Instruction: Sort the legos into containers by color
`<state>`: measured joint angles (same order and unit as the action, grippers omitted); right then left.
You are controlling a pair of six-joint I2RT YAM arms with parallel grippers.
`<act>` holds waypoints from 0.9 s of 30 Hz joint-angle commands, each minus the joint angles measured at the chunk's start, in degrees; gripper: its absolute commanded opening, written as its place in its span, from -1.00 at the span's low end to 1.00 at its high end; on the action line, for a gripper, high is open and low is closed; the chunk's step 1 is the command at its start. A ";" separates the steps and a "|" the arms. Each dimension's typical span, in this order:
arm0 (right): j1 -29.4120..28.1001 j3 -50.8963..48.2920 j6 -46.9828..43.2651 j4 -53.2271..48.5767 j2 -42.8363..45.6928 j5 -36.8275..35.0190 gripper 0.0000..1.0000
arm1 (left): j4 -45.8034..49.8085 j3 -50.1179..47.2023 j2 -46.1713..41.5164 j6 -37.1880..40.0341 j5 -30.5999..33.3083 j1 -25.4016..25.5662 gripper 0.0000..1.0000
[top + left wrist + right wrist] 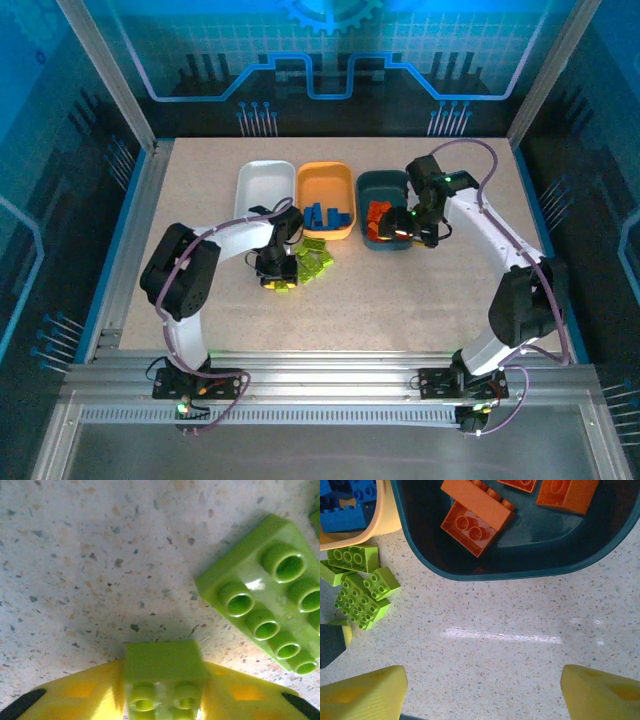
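While the left gripper (162, 702) pinches a small lime green brick (165, 662) between its yellow fingers (75, 695) over the speckled table (90, 570), a larger lime brick (260, 595) lies just beside. Right gripper (482, 692) spread wide, holding nothing, near the dark teal tray (530, 540) of orange bricks (470, 517). Blue bricks (322, 215) sit in the light orange tray (325, 175); white tray (262, 185) alongside.
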<state>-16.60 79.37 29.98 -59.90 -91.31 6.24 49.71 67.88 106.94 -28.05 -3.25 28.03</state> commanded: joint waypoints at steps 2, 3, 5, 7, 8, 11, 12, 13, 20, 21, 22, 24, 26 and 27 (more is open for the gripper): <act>-0.54 -0.37 0.30 -0.11 1.22 0.27 0.63 | 0.29 -0.68 0.17 -0.05 0.00 0.29 -0.34; -0.62 -0.19 0.26 -0.13 1.07 0.35 0.63 | 0.53 -0.73 0.00 -0.09 -0.06 0.34 -0.39; -0.59 0.30 0.10 -0.09 0.91 0.67 0.63 | 1.45 -0.78 -1.07 -0.16 -0.01 0.25 -0.51; -0.58 0.78 -0.17 0.04 0.54 1.34 0.64 | 2.79 -0.60 -2.92 -0.21 0.16 0.14 -0.58; -0.79 1.16 -0.33 0.03 0.27 1.64 0.64 | 3.72 -0.41 -4.21 -0.19 0.30 -0.10 -0.58; -2.12 1.74 -0.31 0.09 -1.03 2.40 0.64 | 7.37 1.83 -8.65 0.42 1.16 -1.73 -0.58; -2.81 1.75 -0.23 0.21 -1.35 2.59 0.64 | 8.46 2.82 -9.83 0.89 1.66 -2.62 -0.58; -3.57 1.76 -0.08 0.55 -1.69 2.67 0.64 | 9.65 4.56 -10.85 1.55 2.06 -3.86 -0.57; -9.96 1.29 0.70 1.72 -4.28 3.60 0.64 | 15.19 23.96 -4.66 8.25 5.20 -13.19 -0.56; -10.84 1.27 0.70 1.69 -4.47 3.36 0.64 | 15.31 26.67 -2.89 8.68 5.40 -14.23 -0.56; -11.84 1.25 0.86 1.50 -4.58 3.08 0.64 | 15.41 29.53 -0.65 9.17 5.43 -15.33 -0.55; -13.61 0.99 1.09 1.35 -4.59 2.95 0.64 | 16.03 35.55 4.46 9.59 5.40 -16.92 -0.55; -15.45 0.52 1.38 0.94 -4.17 2.53 0.65 | 17.25 41.80 9.69 10.07 5.69 -17.94 -0.54; -16.22 0.29 1.55 0.78 -3.78 2.12 0.65 | 17.66 44.37 11.72 10.27 5.73 -18.16 -0.53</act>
<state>-30.74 79.59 30.41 -58.02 -95.79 8.56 63.16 107.39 113.01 -20.36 1.45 10.63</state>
